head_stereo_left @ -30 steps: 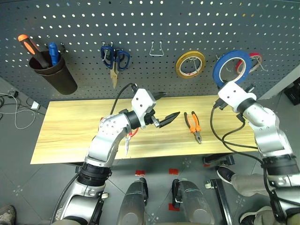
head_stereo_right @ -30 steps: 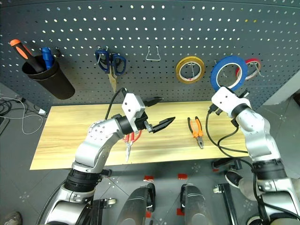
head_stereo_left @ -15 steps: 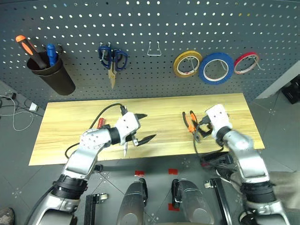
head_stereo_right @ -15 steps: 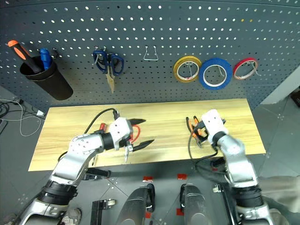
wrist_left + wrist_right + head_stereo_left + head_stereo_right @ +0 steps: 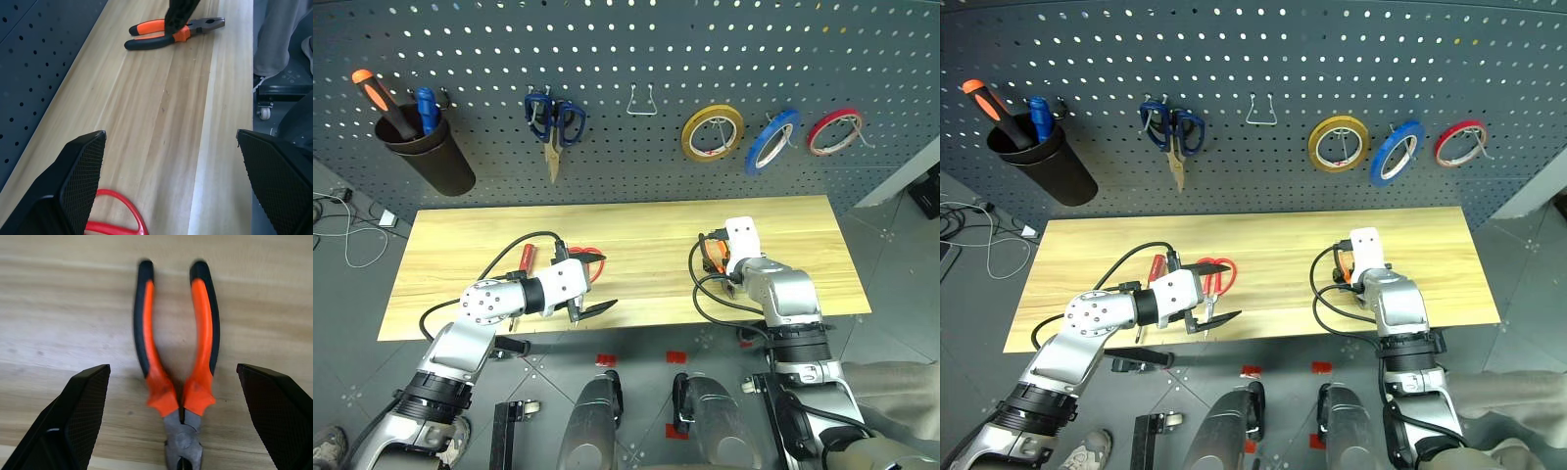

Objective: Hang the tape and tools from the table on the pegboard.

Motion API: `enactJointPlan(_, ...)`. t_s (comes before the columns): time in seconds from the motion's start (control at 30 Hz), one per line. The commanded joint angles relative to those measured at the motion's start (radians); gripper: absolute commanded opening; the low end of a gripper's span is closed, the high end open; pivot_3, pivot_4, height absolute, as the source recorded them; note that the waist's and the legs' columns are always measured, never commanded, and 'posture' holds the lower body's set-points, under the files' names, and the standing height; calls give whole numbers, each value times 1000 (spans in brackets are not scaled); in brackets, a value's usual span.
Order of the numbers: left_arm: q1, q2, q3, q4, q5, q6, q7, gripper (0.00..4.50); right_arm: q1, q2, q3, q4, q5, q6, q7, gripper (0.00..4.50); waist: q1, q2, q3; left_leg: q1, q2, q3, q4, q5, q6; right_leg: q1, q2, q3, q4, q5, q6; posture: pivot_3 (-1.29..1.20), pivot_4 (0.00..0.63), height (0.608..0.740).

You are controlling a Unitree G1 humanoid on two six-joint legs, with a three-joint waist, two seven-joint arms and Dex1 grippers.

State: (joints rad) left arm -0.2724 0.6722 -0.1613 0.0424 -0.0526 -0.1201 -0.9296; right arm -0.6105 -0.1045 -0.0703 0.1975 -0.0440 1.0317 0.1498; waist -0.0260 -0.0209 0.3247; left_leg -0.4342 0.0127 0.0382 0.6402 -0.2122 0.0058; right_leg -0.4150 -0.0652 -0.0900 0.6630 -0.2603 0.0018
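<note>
Overhead, three tape rolls hang; one pliers [image 5: 177,382] lies between the right gripper's [image 5: 171,421] wide-apart fingers; left gripper's [image 5: 171,191] fingers gape too.

— What are the arms like?
— Silver-grey rounded shells, white boxy wrists, black cables looping off each one.
— And the ends?
— The left tool [image 5: 592,298] and right tool [image 5: 171,377] have black fingers with cross-hatched pads [image 5: 80,171].

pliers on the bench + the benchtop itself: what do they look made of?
Orange-and-black-handled pliers: head looks like bare grey steel, dull sheen; handles look like moulded rubbery plastic sleeves, matte, orange inside and black outside. Light wood-grain table top: long streaky grain and plank-like strips suggest wood or a wood-look laminate; smooth, low-gloss finish. The look alone does not settle which.
</note>
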Motion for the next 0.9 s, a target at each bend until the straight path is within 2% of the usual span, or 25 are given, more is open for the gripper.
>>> enactJointPlan(0.03,4,-4,2,-25,4,-20,0,4500,-65,-14,-14,115,26,-69,5,4431,-1,0,0,0,0,0,0,0,0,0,0,0,0,0,0,-35,344,740)
enactJointPlan(0.23,-2,-15,-3,-20,11,-20,3,4500,-151,-42,14,331,36,-161,51,4431,-4,0,0,0,0,1,0,-1,1,-1,1,1,1,0,0,-29,339,740)
enactJointPlan(0.33,-4,-17,-5,-14,16,-26,2,4500,-198,-67,31,432,29,-201,77,3890,-4,0,0,0,0,1,0,-1,1,-1,1,1,1,0,0,-31,336,740)
enactJointPlan(0.43,-4,-19,-4,-8,21,-32,5,4500,-221,-84,57,474,23,-227,99,2915,-4,0,0,0,0,2,0,-1,1,-1,0,1,1,0,0,-31,330,740)
enactJointPlan(0.5,-4,-21,-3,-7,23,-34,8,4500,-226,-92,73,478,21,-241,112,2796,-4,0,0,0,0,2,0,-1,1,-1,1,1,1,0,0,-31,327,740)
enactJointPlan(0.7,27,-43,69,-34,-32,13,66,4500,-118,-88,120,82,19,-200,96,2796,-4,0,0,-1,1,2,0,0,1,-3,1,2,1,0,0,-26,324,740)
enactJointPlan(0.8,68,-67,144,-91,-121,78,99,4500,1,-35,166,-280,48,-138,83,2795,-5,0,0,-4,1,2,0,0,1,-5,1,2,2,0,0,-23,325,740)
enactJointPlan(0.9,122,-85,218,-179,-200,174,143,4500,81,54,240,-602,4,-184,-11,2795,-8,0,0,-4,2,2,-2,0,0,-6,1,2,1,0,1,-17,326,740)
